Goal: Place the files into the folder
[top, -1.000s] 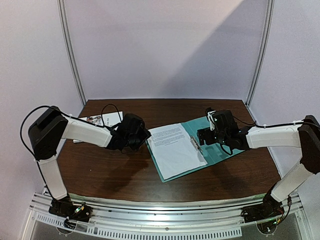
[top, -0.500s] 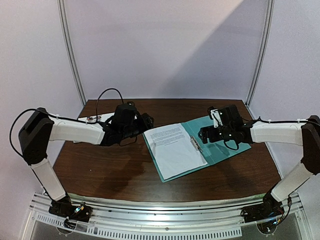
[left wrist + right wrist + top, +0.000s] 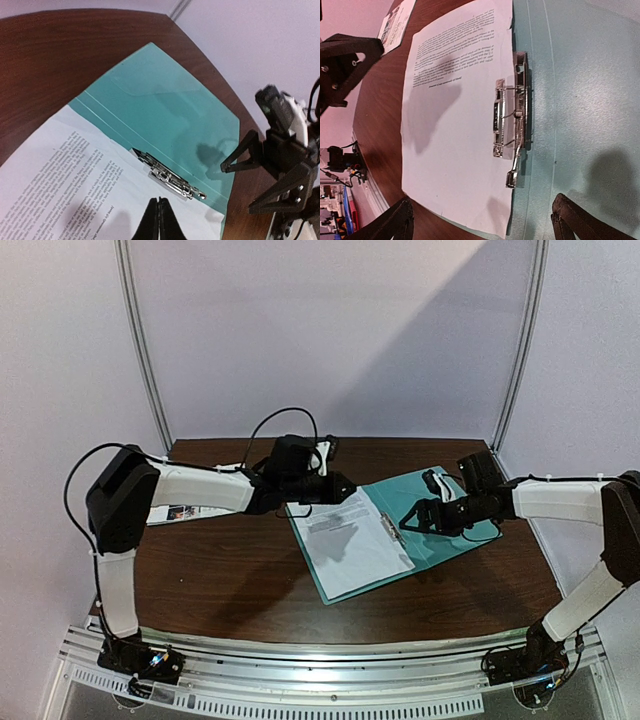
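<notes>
The teal folder (image 3: 445, 502) lies open on the brown table. The white file with black text (image 3: 352, 542) rests on its left half, one edge at the metal clip (image 3: 390, 528). The colourful file (image 3: 185, 512) lies at the far left, partly under my left arm. My left gripper (image 3: 345, 490) hangs over the text sheet's far end, shut and holding nothing; in the left wrist view its tips (image 3: 159, 201) sit just short of the clip (image 3: 170, 179). My right gripper (image 3: 420, 516) is open above the folder's right half, near the clip (image 3: 512, 125).
The table's right edge (image 3: 530, 540) runs close past the folder. Pale booth walls with metal posts (image 3: 145, 350) close in the back. In the right wrist view the left gripper (image 3: 372, 49) is at the far end of the text sheet (image 3: 455, 100).
My left arm swung right from beside the colourful file to over the text sheet's far end, and its jaws closed. The right gripper moved slightly toward the near table edge, still open.
</notes>
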You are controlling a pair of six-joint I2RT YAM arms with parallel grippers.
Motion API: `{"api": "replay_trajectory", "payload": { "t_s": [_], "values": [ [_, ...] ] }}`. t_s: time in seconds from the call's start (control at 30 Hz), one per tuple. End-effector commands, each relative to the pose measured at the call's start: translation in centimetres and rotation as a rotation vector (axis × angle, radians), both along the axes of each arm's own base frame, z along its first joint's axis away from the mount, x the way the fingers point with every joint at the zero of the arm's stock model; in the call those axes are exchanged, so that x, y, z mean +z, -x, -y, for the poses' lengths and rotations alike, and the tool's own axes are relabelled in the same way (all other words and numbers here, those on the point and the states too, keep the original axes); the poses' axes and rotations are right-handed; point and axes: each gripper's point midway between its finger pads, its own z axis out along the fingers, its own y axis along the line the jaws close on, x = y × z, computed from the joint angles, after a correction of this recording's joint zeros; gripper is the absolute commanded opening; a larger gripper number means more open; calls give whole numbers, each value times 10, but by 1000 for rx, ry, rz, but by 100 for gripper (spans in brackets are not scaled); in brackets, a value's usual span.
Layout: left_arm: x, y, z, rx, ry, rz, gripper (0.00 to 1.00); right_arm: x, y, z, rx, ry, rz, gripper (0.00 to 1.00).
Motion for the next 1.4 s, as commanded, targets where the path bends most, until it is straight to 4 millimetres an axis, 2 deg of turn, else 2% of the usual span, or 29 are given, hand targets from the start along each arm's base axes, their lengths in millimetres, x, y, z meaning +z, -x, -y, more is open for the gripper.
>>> {"api": "replay_trajectory", "payload": {
  "t_s": [0.0,0.2,0.33,0.67,1.0,1.37],
  "values": [
    [-26,24,27,-124,-73,-44,0,-4,10,-13,38,-112,-84,95],
    [-40,37,39,-165,-100,-58,0,-20,7,-17,27,-123,-136,94],
    [-53,45,44,-197,-132,-69,0,-23,6,-20,30,-138,-154,93],
    [-75,57,48,-234,-154,-104,0,-34,6,-23,33,-151,-195,91],
    [-91,64,51,-251,-173,-123,0,-34,5,-29,48,-188,-212,88],
    [-112,70,48,-256,-208,-148,0,-23,-1,-37,74,-227,-204,87]
  ]
}}
